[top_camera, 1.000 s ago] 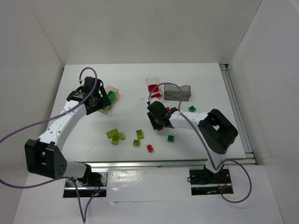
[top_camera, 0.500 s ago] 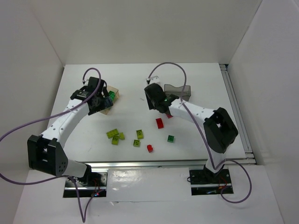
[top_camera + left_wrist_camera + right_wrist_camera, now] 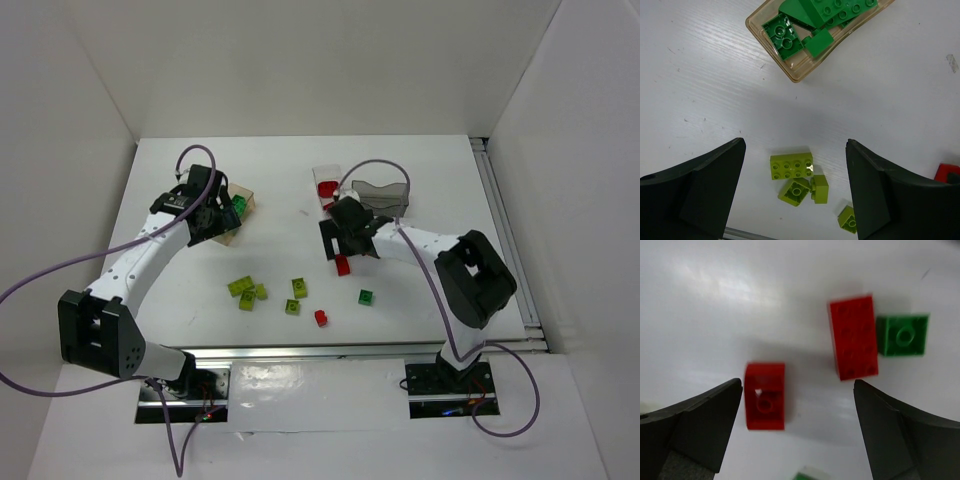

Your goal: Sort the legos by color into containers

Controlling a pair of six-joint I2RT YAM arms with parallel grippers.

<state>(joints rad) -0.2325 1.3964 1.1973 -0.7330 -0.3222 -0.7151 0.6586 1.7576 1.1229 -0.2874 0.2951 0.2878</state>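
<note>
Black right claw (image 3: 798, 395) wide apart, empty.

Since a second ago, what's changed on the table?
The right hand swung to the clear plastic box, drew back toward the flat red brick and opened; what it let go is unclear. The left hand edged toward the tan wooden box; lime-green bricks stayed put.

Three containers stand on the counter (image 3: 440, 170): one tan container (image 3: 791, 76), one clear container (image 3: 325, 172) and one smoky grey container (image 3: 386, 204). Loose in the top view lie five lime legos (image 3: 240, 286), two red legos (image 3: 343, 264) and one dark green lego (image 3: 366, 296). The tan container holds several dark green pieces and the clear container some red ones, too overlapped to count.
</note>
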